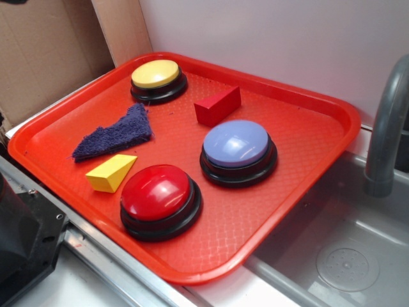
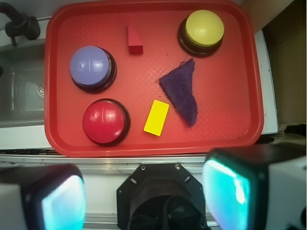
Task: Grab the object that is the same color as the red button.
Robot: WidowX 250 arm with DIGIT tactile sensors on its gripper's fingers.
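A wide red plastic tray [image 1: 307, 185] fills the exterior view, corralling everything within reach. The glossy red dome button on a black base [image 1: 157, 193] sits at lower centre as the colour cue. The small red wedge-shaped block [image 1: 218, 105] lies upper centre, standing free for grasping. In the wrist view, the fingers [image 2: 241, 189] stand wide apart, empty, at the bottom edge.

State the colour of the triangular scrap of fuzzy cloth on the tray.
Dark purple fuzzy cloth; clearest in the exterior view.
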